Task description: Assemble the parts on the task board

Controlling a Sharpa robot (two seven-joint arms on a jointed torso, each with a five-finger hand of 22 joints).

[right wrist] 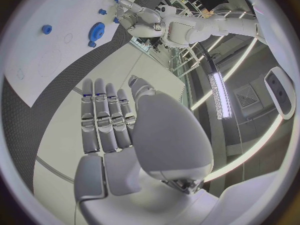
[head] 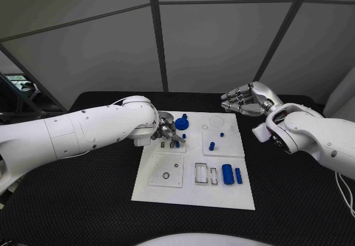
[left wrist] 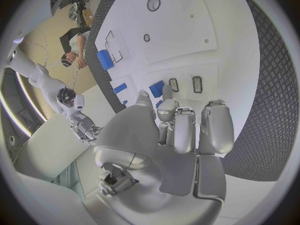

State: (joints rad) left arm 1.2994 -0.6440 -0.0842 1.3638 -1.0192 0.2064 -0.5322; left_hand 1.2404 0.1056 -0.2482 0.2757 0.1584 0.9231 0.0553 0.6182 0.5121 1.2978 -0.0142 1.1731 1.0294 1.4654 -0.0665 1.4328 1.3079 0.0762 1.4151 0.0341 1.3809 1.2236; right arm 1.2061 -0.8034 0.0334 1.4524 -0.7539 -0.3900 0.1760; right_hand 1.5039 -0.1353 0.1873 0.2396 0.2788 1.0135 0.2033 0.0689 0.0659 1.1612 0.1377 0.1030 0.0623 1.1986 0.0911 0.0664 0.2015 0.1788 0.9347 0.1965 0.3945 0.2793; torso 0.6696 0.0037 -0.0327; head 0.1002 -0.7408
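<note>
Lying in the middle of the black table (head: 81, 205), the white rectangular task board (head: 194, 197) carries several small blue parts: one toothed gear (head: 182, 123), one large cylinder (head: 228, 175) with one thin rod (head: 238, 176) just beside it, and two short pegs (head: 212, 145) near mid-board. The left hand (head: 165, 132) hovers at the board's near-left slots, fingertips (left wrist: 164, 92) pinched on a small blue block (left wrist: 156, 88), which the left wrist view shows plainly. The right hand (head: 248, 100) hovers beyond the board's far corner, fingers together, holding nothing.
</note>
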